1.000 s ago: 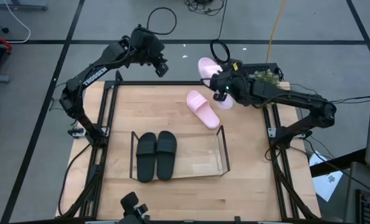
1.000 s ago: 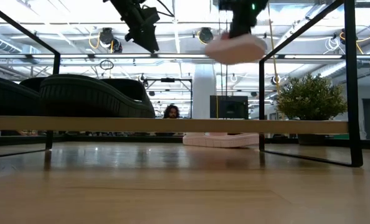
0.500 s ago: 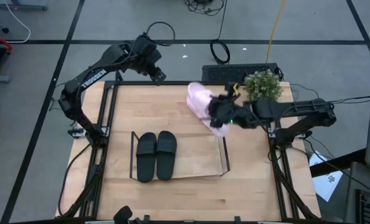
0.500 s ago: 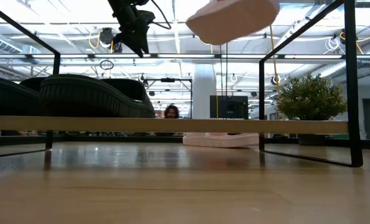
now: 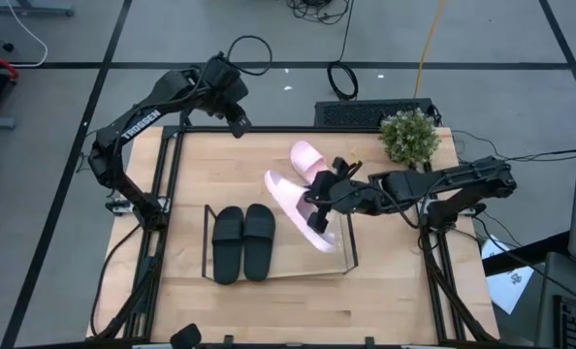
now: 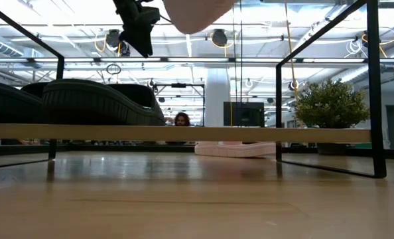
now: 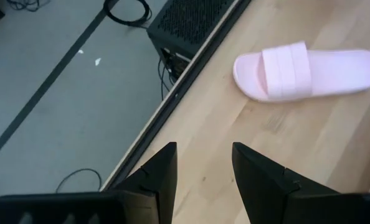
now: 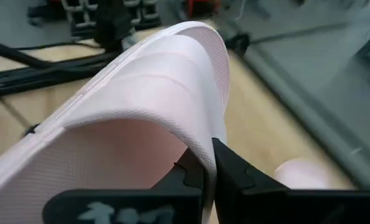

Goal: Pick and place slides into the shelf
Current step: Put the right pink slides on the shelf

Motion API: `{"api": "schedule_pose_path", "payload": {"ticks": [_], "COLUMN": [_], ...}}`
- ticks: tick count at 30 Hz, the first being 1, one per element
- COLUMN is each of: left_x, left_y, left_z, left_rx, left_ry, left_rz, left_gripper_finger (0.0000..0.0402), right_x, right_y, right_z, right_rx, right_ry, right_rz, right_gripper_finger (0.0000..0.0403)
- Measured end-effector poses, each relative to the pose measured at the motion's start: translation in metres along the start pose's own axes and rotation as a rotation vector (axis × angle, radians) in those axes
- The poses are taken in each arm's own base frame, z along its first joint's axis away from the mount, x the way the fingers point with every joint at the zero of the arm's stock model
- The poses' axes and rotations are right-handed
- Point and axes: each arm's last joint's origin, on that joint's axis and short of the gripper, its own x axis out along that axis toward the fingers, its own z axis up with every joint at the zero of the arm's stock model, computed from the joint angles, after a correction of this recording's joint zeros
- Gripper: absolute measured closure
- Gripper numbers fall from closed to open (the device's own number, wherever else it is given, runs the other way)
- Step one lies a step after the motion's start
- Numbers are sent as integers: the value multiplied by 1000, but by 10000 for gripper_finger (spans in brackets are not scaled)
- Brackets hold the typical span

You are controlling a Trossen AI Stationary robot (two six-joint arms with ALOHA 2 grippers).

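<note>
Light wooden table [image 5: 269, 155] first, then the low light wooden shelf with dark wire end frames [image 5: 349, 237] at its middle. The matte black pair of slide sandals [image 5: 243, 242] already fills the shelf's left half, side by side, toes toward the far edge. The right half is bare.

Your right gripper [image 5: 319, 202] is the one working. Its fingers are clamped tight on the strap edge of a pale pink slide sandal [image 5: 298, 209], held in the air and tipped on its side, above the shelf's bare half, just right of the black pair. The right wrist view shows the strap [image 8: 160, 81] pinched between the fingers. Its long axis runs on a slant from far-left to near-right, not yet square with the black pair. My read: you need to roll it sole-down and turn it parallel to the black sandals before lowering beside them.

The second pale pink slide sandal [image 5: 312, 161] lies flat on the table just beyond the shelf's far edge, sole down. The right arm is the nearer one to it.

Your left gripper [image 5: 240, 121] hangs over the table's far-left edge, fingers about half apart, holding nothing.
</note>
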Motion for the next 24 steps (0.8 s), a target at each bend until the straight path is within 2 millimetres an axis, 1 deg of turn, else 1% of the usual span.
{"api": "schedule_pose_path", "payload": {"ticks": [2, 5, 8, 14, 18, 24], "left_x": [-4, -10, -13, -17, -18, -18], "left_y": [0, 0, 0, 0, 0, 0], "left_z": [-2, -4, -6, -8, -8, -8], "left_rx": [17, 34, 41, 66, 75, 75], "left_ry": [3, 1, -2, 3, -1, -2], "left_rz": [2, 4, 6, 6, 7, 7], "left_gripper_finger": [252, 252, 252, 252, 252, 252], "right_x": [3, 2, 3, 13, 24, 39], "right_y": [1, 3, 9, 25, 33, 38], "right_z": [-2, -8, -14, -40, -56, -73], "right_rx": [62, 125, 191, 238, 217, 117], "right_ry": [17, 54, 90, 271, 382, 463], "right_rz": [-2, -21, -28, -29, -60, -117], "right_gripper_finger": [403, 402, 402, 402, 402, 402]}}
